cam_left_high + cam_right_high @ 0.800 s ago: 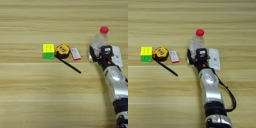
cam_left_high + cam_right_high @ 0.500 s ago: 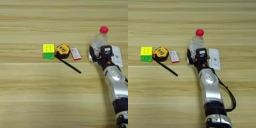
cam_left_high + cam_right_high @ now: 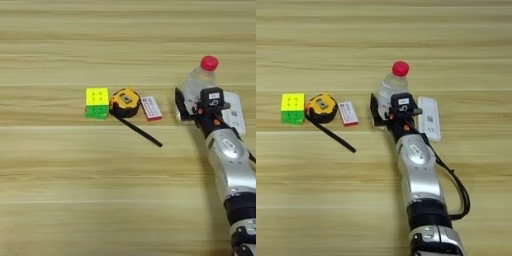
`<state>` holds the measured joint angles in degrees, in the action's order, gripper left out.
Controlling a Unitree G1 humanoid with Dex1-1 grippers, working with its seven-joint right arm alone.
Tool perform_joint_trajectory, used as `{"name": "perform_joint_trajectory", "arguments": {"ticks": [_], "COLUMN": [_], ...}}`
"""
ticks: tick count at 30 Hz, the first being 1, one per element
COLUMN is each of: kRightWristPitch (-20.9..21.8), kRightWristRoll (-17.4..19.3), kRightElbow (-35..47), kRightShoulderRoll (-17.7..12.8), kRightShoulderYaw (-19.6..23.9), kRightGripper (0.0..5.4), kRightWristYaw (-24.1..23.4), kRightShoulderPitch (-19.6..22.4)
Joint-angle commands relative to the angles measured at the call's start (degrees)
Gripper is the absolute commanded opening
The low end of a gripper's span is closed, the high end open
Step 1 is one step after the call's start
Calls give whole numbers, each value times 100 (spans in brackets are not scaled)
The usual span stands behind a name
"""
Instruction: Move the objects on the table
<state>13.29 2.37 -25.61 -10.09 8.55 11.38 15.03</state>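
Black gripper fingers (image 3: pixel 387 111) of the right arm stand spread wide at the base of the clear plastic bottle with the red cap (image 3: pixel 394 82); one finger (image 3: pixel 375 110) shows on the bottle's left side, the other is hidden behind the wrist, and whether the fingers press the bottle cannot be told. The bottle stands upright on the light-brown wooden table (image 3: pixel 75 200), with the white flat rectangular device (image 3: pixel 429 117) lying just to its right. Further left lie a small red-and-white box (image 3: pixel 151 108), a yellow-and-black tape measure (image 3: pixel 125 102) and a multicolour puzzle cube (image 3: pixel 97 102) in a row, with a thin black stick (image 3: pixel 139 132) running diagonally from under the tape measure. Compared with the earlier frames, the right gripper has opened wider; the other items sit as they did.
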Motion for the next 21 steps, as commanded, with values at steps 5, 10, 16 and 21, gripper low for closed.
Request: {"name": "perform_joint_trajectory", "arguments": {"ticks": [5,10,16,21], "kRightWristPitch": [160,115,-85,-293], "kRightWristRoll": [53,55,88,90], "kRightElbow": [406,563,1014,1349], "kRightShoulderRoll": [-99,-87,-50,-13], "kRightShoulderYaw": [48,34,92,154], "kRightGripper": [504,539,539,539], "kRightWristYaw": [-122,-157,-247,-383], "kRightShoulderPitch": [310,200,-233,-561]}}
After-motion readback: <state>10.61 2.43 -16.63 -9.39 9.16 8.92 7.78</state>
